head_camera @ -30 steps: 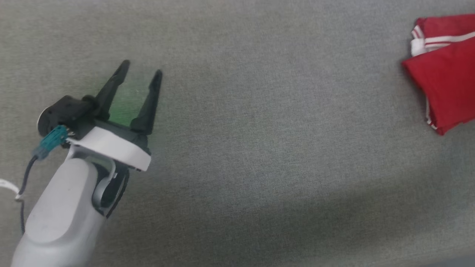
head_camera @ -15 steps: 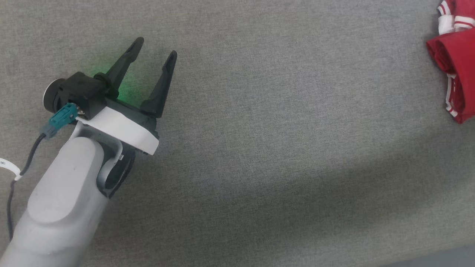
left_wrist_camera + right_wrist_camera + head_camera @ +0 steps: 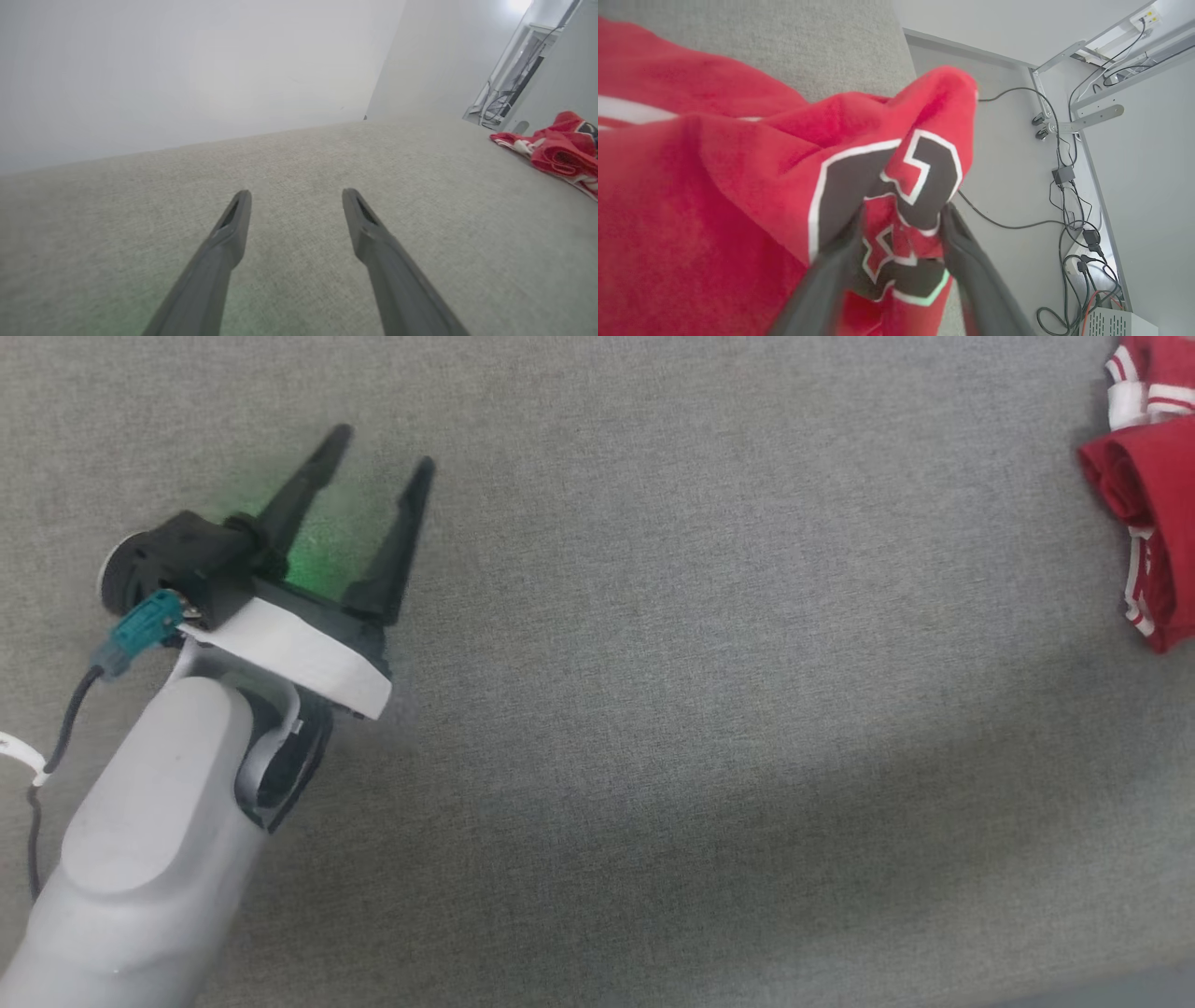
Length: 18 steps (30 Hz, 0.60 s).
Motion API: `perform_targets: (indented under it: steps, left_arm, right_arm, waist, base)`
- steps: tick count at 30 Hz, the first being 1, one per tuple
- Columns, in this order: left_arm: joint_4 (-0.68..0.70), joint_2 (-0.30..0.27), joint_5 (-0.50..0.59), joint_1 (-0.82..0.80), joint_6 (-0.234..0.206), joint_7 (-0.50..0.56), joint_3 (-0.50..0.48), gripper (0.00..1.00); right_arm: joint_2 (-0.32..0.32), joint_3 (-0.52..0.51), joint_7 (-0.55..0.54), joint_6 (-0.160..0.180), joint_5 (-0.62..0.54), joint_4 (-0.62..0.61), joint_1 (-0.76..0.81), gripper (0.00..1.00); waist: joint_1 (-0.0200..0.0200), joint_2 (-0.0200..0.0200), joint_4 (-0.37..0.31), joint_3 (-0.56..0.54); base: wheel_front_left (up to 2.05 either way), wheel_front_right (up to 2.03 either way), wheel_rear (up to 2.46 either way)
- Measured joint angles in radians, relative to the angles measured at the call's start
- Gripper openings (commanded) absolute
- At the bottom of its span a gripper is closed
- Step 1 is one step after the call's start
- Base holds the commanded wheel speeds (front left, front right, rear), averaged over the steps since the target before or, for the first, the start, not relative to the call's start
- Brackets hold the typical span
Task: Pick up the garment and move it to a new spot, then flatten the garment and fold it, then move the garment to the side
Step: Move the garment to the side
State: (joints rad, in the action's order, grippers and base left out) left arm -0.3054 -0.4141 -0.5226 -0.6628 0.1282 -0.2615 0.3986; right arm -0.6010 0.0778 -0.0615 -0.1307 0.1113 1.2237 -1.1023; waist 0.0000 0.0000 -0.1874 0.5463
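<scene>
My right pincer (image 3: 903, 212) is letting go of the garment (image 3: 714, 186) at its bunched number, near the right edge of the table (image 3: 700, 663). My left pincer (image 3: 383, 446) hangs spread, well apart.

The left gripper (image 3: 383, 446) has two long pointy black fingers (image 3: 400, 537), a white band (image 3: 299, 658) and a smooth pale grey forearm (image 3: 149, 831). At its nine o'clock is a teal plug (image 3: 140, 630) with a thin dark cable (image 3: 67, 723).

light: bright, even | shadow: soft band, head view bottom | blur: right wrist
</scene>
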Motion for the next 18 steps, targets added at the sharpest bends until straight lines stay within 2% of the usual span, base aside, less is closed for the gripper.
perform_targets:
  steps: [11, 18]
  left_arm:
    - [0.002, 0.002, -0.013, 0.052, 0.000, 0.000, -0.044, 1.00]
    - [0.009, 0.007, -0.016, 0.139, 0.000, 0.000, -0.128, 1.00]
  right_arm:
    - [0.004, -0.011, 0.022, 0.000, 0.003, 0.016, -0.027, 1.00]
    - [0.083, 0.037, 0.078, 0.000, 0.086, -0.026, -0.007, 1.00]
  waist:
    - [0.0000, 0.0000, 0.013, -0.062]
    - [0.0000, 0.0000, 0.035, -0.146]
  base:
    - [0.00, 0.00, 0.00]
    - [0.00, 0.00, 0.00]
